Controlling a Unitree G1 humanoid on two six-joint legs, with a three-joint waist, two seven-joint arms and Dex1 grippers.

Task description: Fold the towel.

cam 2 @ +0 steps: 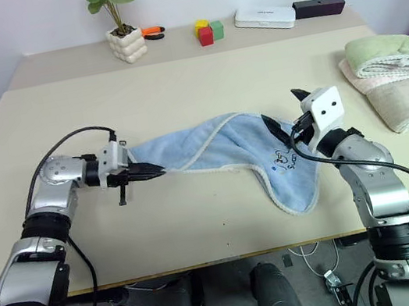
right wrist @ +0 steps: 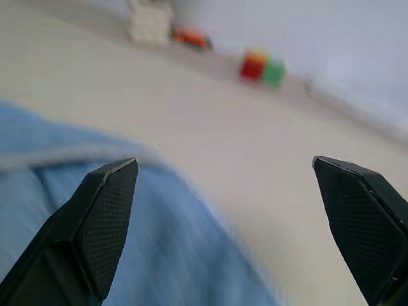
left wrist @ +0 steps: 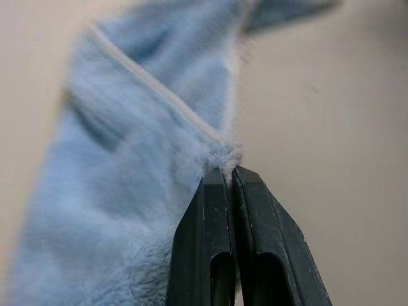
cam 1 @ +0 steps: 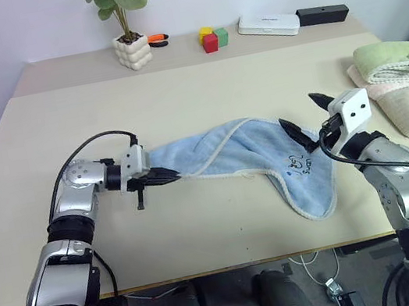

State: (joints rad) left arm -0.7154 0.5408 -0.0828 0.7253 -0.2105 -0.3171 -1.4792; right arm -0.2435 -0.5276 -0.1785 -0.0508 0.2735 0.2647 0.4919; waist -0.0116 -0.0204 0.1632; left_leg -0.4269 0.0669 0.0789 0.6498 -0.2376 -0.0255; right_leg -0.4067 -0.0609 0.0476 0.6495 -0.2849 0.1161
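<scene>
The left gripper [cam 1: 168,179] is pinched on the plain end of the light blue towel [cam 1: 256,152], which lies rumpled mid-bench [cam 1: 203,232]. The right gripper [cam 1: 305,115] gapes empty over its far end. Soft, light terry: grip corners. Folded towels [cam 1: 402,82] crowd the right edge; open bench lies beyond.

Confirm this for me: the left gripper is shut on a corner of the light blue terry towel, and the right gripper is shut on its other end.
Wrong about the right gripper: the right wrist view shows it wide open above the light blue terry towel, gripping nothing. The left gripper is indeed shut on a corner.
</scene>
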